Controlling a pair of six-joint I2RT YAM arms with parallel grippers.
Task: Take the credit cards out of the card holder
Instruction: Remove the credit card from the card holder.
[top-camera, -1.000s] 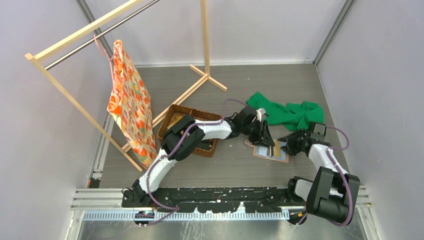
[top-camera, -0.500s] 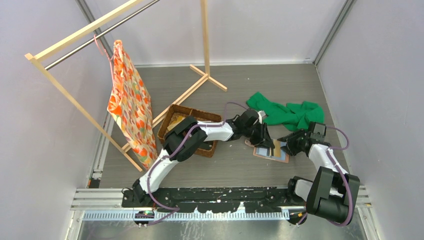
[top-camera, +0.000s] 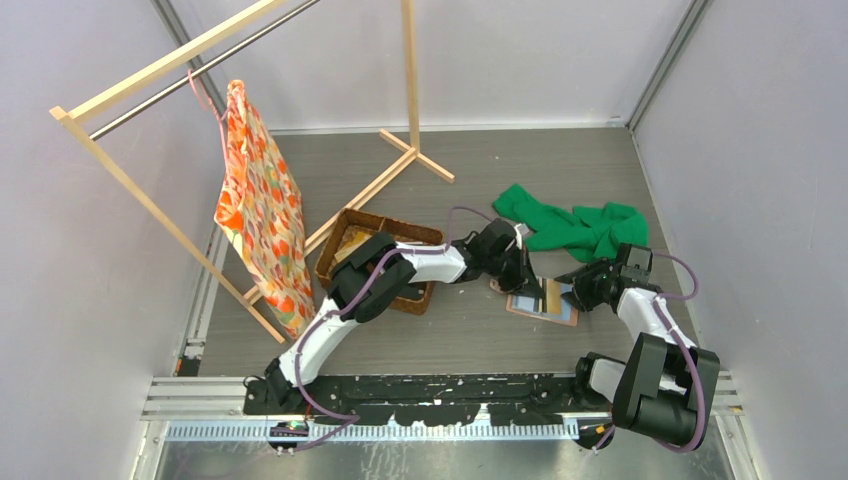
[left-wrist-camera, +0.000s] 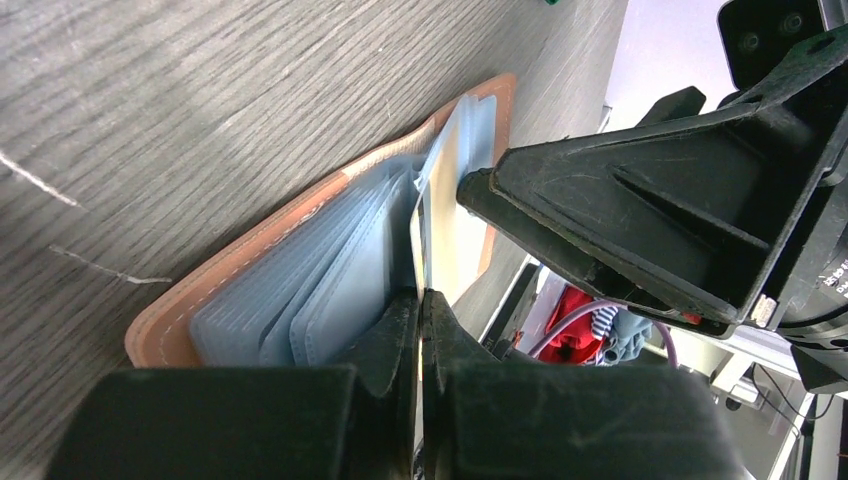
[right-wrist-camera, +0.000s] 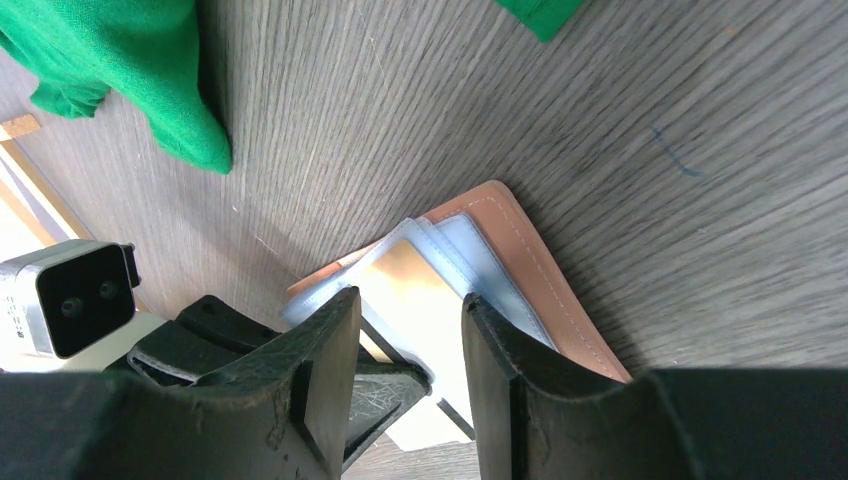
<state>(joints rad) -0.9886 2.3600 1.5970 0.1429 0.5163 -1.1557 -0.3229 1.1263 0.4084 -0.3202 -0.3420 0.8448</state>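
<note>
The tan card holder (top-camera: 528, 306) lies open on the table, its grey-blue sleeves (left-wrist-camera: 300, 290) fanned out; it also shows in the right wrist view (right-wrist-camera: 545, 275). My left gripper (top-camera: 528, 280) is shut on the edge of a gold credit card (left-wrist-camera: 445, 200), which stands partly out of a sleeve. In the left wrist view the left gripper (left-wrist-camera: 422, 310) pinches the card tight. My right gripper (top-camera: 578, 293) is open at the holder's right side. In the right wrist view the right gripper (right-wrist-camera: 410, 300) straddles the gold card (right-wrist-camera: 405, 275) without closing on it.
A brown woven basket (top-camera: 345, 240) sits left of the holder, under the left arm. A green cloth (top-camera: 575, 225) lies behind the grippers. A wooden clothes rack (top-camera: 250, 60) with an orange patterned cloth (top-camera: 262, 200) stands at the left.
The left gripper has moved down slightly and closed on the gold card. The right arm has hardly moved.
</note>
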